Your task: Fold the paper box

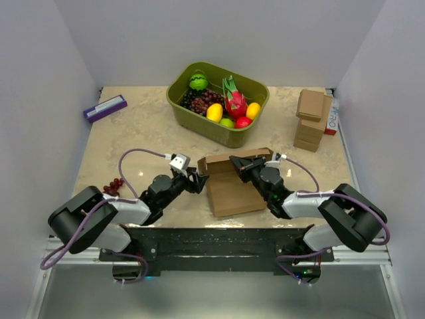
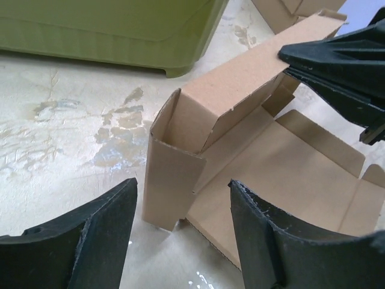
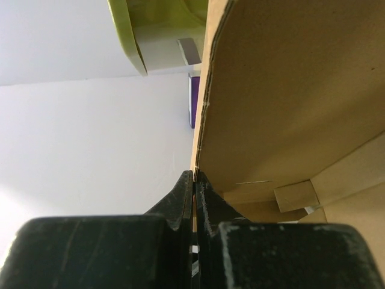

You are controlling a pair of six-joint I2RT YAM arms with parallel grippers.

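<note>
One paper box (image 1: 232, 189) at center frame. Two robot arms along the bottom: the left arm (image 1: 106, 214) and the right arm (image 1: 332, 211). One green bin (image 1: 199, 123), upper center, holds one dragon fruit (image 1: 234, 101) and one watermelon (image 1: 198, 82). Two grape bunches: the bin's bunch (image 1: 202, 101) and the loose bunch (image 1: 113, 186) at left. One purple box (image 1: 105, 107), upper left.

The box (image 2: 240, 102) is showing matt brown cardboard; the table (image 2: 60, 138) is gleaming like polished marble; the bin (image 1: 199, 124) at twelve o'clock is looking smooth plastic.
</note>
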